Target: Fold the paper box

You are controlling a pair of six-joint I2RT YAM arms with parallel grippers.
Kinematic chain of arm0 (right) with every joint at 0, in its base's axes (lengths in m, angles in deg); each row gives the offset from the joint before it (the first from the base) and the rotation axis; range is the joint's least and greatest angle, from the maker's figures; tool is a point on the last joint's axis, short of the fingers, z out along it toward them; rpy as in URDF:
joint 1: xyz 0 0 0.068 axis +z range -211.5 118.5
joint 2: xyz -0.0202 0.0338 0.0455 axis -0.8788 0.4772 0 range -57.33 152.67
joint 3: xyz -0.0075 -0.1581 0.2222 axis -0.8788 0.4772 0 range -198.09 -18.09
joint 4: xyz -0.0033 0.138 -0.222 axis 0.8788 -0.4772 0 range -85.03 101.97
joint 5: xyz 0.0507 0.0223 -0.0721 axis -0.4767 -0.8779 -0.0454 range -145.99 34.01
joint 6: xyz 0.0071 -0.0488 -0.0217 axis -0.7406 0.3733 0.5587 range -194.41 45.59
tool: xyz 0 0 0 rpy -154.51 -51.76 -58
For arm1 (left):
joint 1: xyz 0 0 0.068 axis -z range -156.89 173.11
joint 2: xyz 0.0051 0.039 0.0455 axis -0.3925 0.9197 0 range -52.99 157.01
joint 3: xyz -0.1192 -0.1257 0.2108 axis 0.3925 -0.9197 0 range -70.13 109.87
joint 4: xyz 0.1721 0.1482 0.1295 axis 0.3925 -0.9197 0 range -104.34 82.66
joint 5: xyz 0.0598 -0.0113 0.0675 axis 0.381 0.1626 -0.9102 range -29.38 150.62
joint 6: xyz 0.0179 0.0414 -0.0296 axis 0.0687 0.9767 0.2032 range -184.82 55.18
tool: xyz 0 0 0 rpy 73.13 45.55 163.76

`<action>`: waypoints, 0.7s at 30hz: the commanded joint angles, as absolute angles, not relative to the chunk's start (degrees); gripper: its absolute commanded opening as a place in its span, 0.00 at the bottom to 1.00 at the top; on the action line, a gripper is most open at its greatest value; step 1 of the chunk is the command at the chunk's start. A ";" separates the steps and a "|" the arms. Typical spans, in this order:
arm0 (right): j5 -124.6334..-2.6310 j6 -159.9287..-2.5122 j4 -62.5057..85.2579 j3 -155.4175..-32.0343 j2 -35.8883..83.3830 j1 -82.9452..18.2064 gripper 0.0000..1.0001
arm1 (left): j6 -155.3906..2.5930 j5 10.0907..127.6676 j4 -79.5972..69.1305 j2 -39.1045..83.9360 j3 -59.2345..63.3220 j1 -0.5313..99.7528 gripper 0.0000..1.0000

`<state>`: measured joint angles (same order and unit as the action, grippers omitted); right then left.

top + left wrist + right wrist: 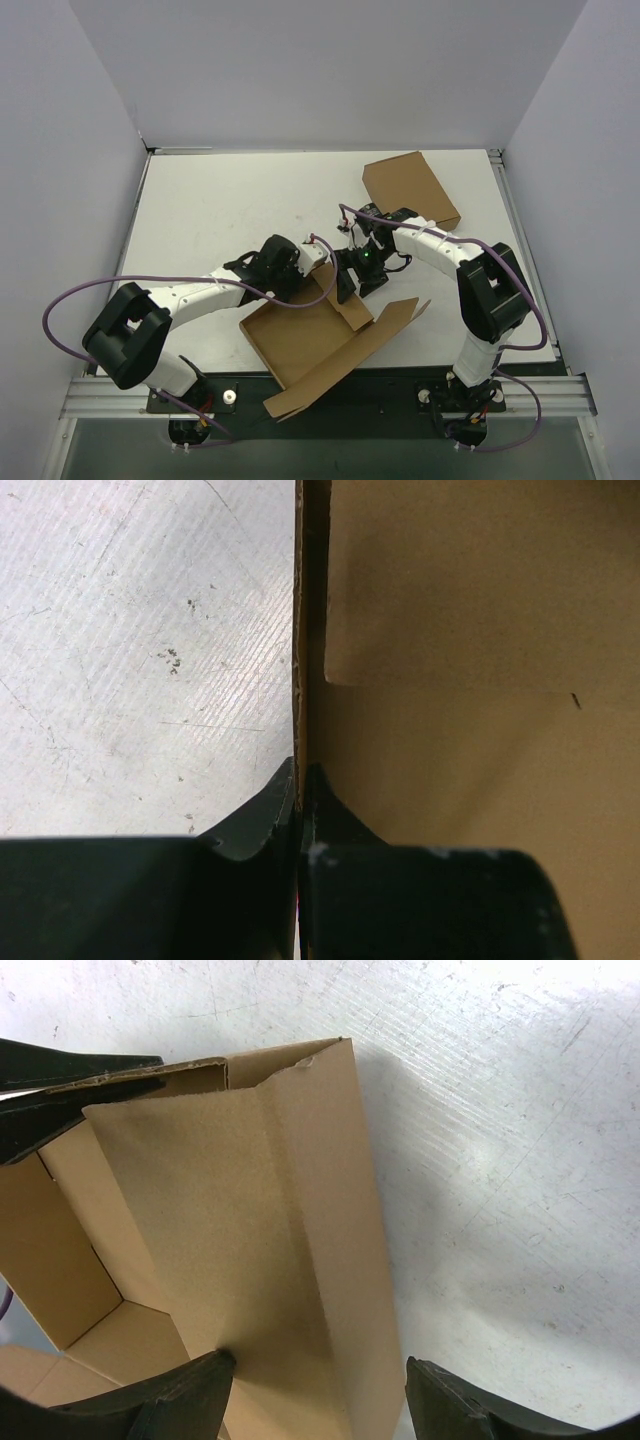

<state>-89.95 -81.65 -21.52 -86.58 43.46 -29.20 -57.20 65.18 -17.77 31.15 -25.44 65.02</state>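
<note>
Brown paper box (305,340) seemingly pinched by left fingers (250,825).

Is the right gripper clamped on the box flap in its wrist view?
No, the right gripper stands open around the paper box flap, with one finger clear of the cardboard.

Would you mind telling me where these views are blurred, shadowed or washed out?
Top external: even light, sharp, hardly any shadow. Left wrist: the left pincer is dark and blurred. Right wrist: the table glares at upper right, and the paper box casts a grey shadow on it.
</note>
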 commanded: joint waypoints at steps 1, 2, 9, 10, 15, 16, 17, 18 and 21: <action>-89.47 -81.70 -20.37 -88.05 43.65 -28.98 0.70 | -58.84 68.53 -14.54 29.45 -24.95 65.47 0.00; -89.65 -81.70 -20.46 -88.31 43.65 -28.98 0.70 | -58.93 68.53 -14.63 29.45 -24.86 65.47 0.00; -90.53 -81.61 -20.37 -88.84 43.83 -28.54 0.74 | -59.37 68.62 -14.54 29.71 -24.69 65.47 0.00; -90.27 -81.61 -20.37 -88.84 44.00 -28.36 0.74 | -59.46 68.70 -14.54 29.71 -24.69 65.47 0.00; -86.15 -81.79 -19.85 -88.85 44.97 -27.04 0.73 | -59.54 68.79 -14.54 29.71 -24.77 65.47 0.00; -85.62 -81.88 -19.50 -88.67 44.97 -26.52 0.73 | -59.63 68.88 -14.54 29.71 -24.77 65.47 0.00; -85.26 -81.79 -18.88 -88.67 44.88 -26.34 0.73 | -59.63 68.79 -14.54 29.71 -24.77 65.47 0.00; -83.52 -82.05 -18.62 -88.49 44.88 -25.99 0.73 | -59.63 68.88 -14.46 29.71 -24.77 65.47 0.00; -80.61 -82.75 -16.69 -87.44 44.36 -24.67 0.71 | -59.98 68.97 -14.28 29.45 -25.12 65.47 0.00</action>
<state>-87.59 -81.87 -19.32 -87.30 43.88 -26.43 -58.29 65.59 -17.82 31.15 -25.44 65.04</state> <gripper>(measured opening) 0.721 0.096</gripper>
